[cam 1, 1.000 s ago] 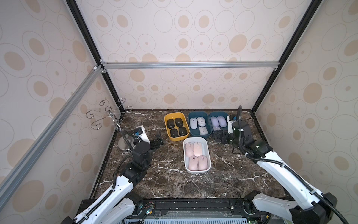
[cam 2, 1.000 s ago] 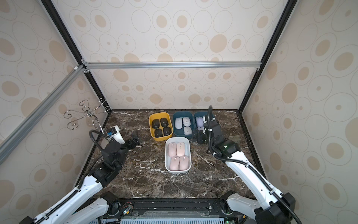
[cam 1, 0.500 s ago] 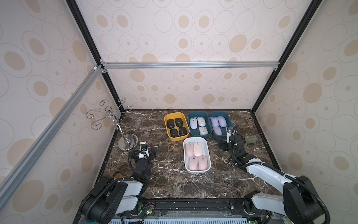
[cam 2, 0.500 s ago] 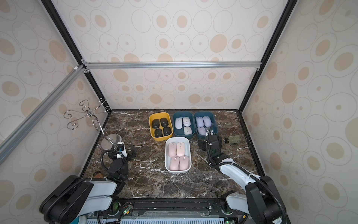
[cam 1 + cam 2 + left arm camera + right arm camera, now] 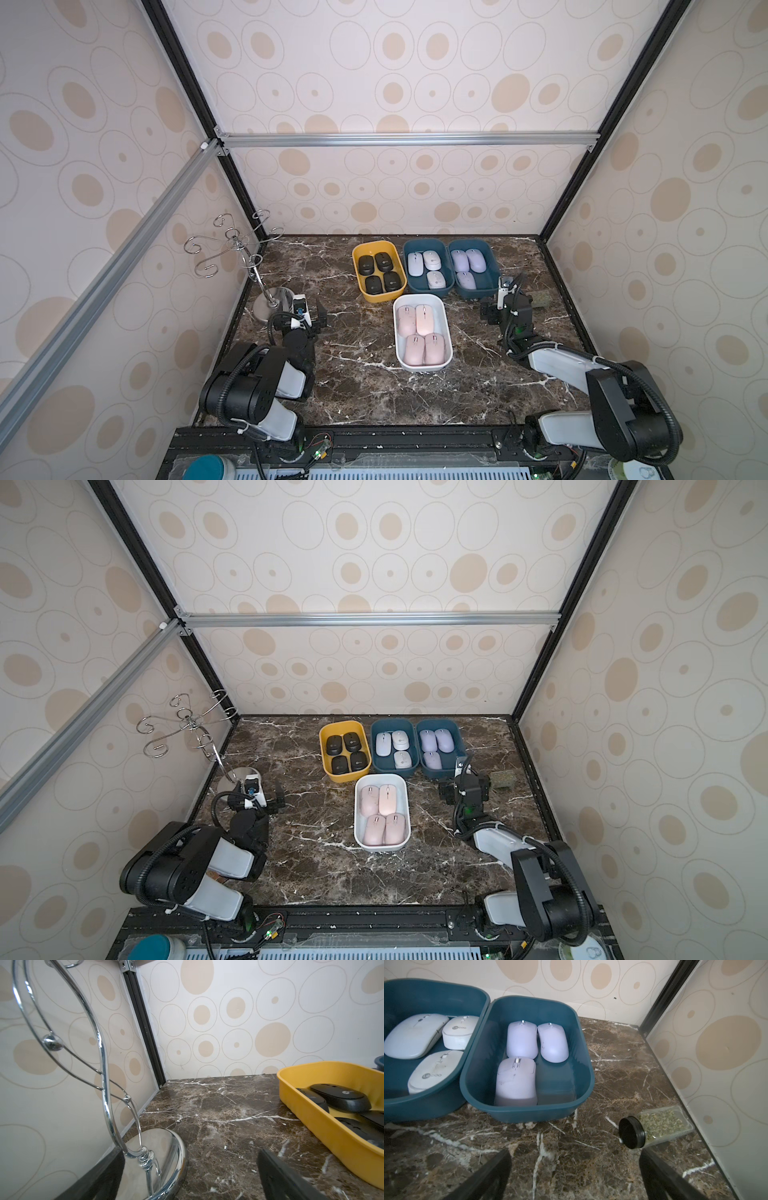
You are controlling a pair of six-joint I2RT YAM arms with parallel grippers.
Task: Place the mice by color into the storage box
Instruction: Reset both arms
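four black mice lie in the yellow box. at its 3 o'clock is a teal box with three white mice, two marked "coo". at 3 o'clock again, a second teal box holds three lavender mice. four pink mice fill the white box at the first teal box's 6 o'clock. left gripper and right gripper gape wide, empty.

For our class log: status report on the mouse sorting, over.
Left gripper, right gripper open, empty. Mice all boxed by color. Jar lying near right gripper.
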